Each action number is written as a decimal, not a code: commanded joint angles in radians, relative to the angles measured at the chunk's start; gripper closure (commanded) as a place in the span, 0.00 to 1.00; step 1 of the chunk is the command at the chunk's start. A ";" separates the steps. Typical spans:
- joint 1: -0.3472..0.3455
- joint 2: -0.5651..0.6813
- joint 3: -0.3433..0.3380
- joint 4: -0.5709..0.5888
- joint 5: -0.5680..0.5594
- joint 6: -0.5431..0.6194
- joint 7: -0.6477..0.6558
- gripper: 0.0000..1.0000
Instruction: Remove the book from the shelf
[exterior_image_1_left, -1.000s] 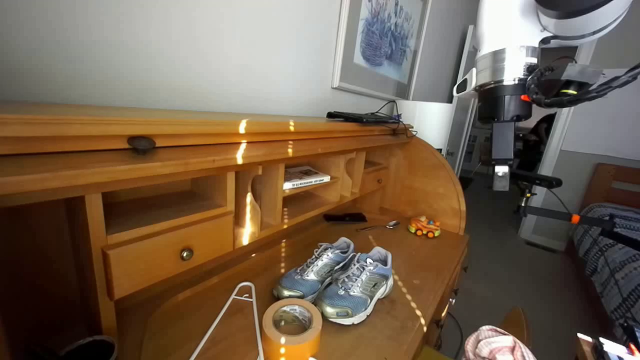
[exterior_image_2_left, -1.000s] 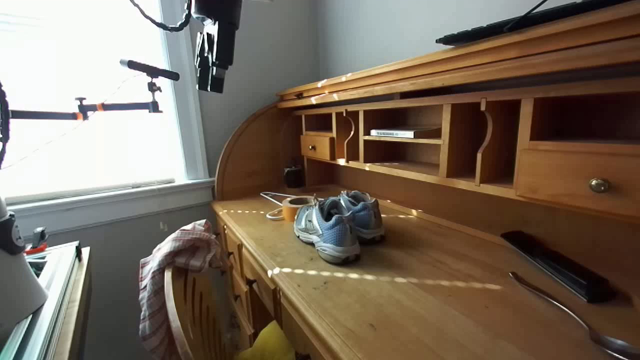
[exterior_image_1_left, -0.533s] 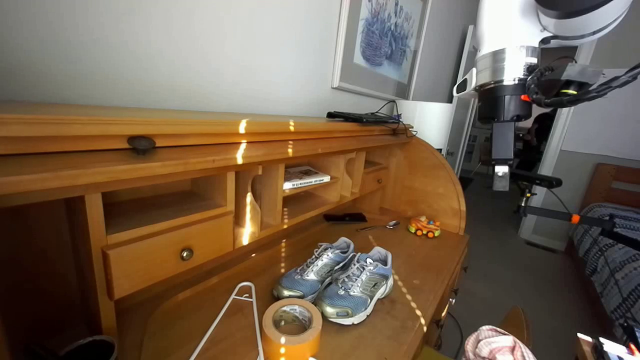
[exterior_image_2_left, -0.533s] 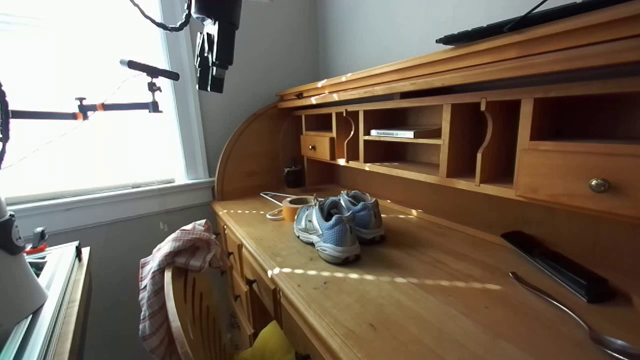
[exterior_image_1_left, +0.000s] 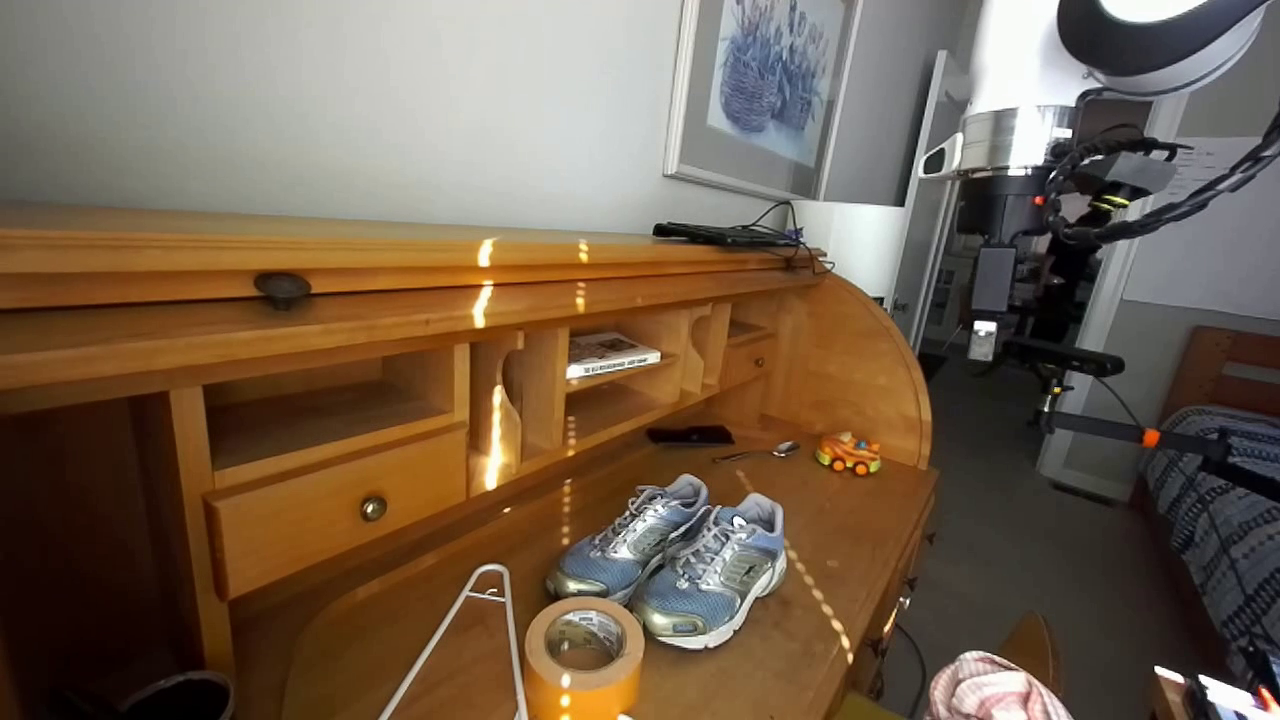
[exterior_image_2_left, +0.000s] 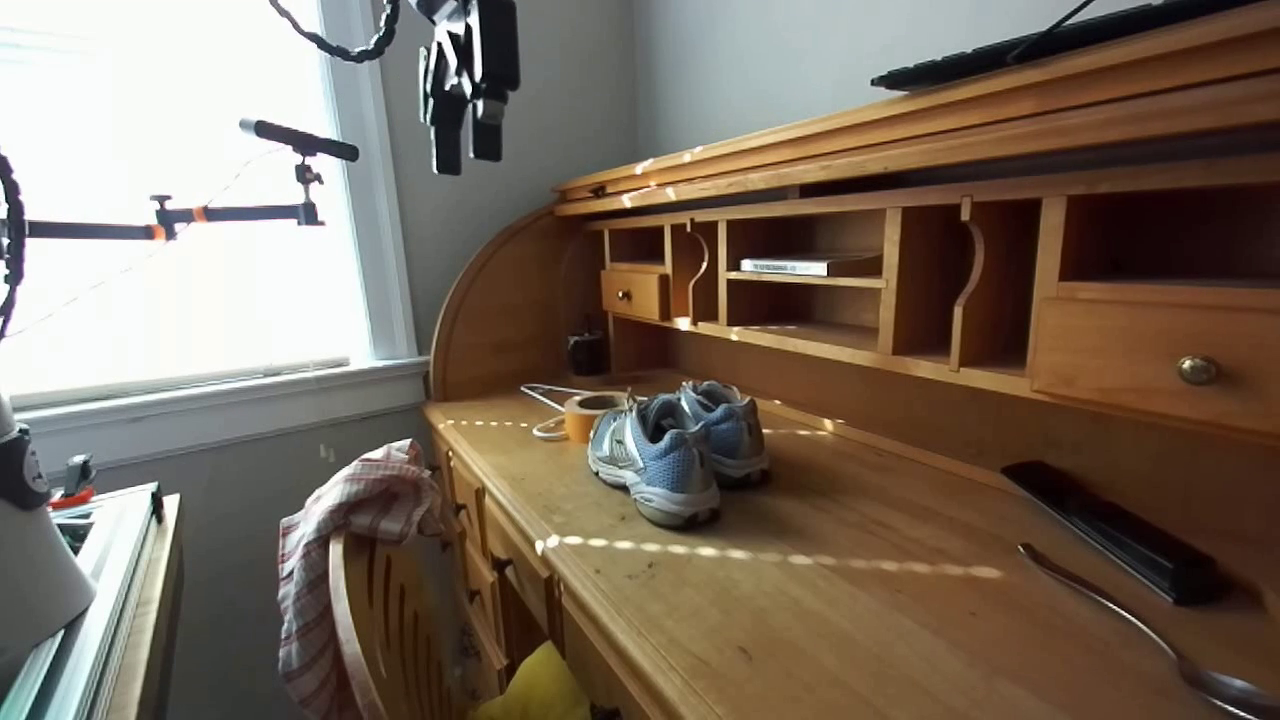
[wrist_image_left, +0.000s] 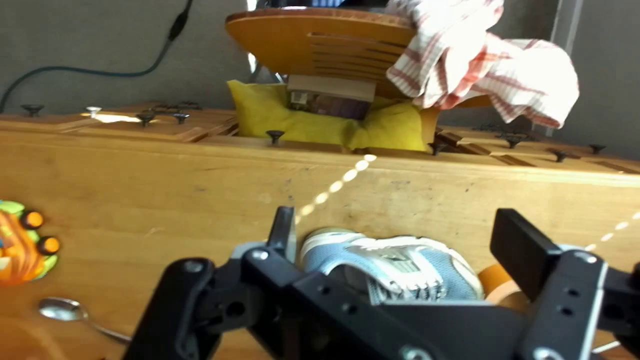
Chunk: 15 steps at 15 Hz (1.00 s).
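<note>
In an exterior view, my wide-spread tool (exterior_image_2_left: 467, 157) hangs upper left, well apart from the book (exterior_image_2_left: 788, 266) on the shelf (exterior_image_2_left: 850, 282), right of centre.

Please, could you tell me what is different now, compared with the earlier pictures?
The tool has moved towards the desk hutch and slightly up, turning a little. Nothing was grasped or released. The book on the shelf and the sneakers stayed as they were.
</note>
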 joint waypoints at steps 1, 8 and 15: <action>-0.022 0.027 -0.061 0.000 0.000 0.141 -0.078 0.00; -0.008 0.057 -0.092 -0.025 0.075 0.296 -0.186 0.00; -0.033 0.068 -0.080 -0.053 0.032 0.456 -0.149 0.00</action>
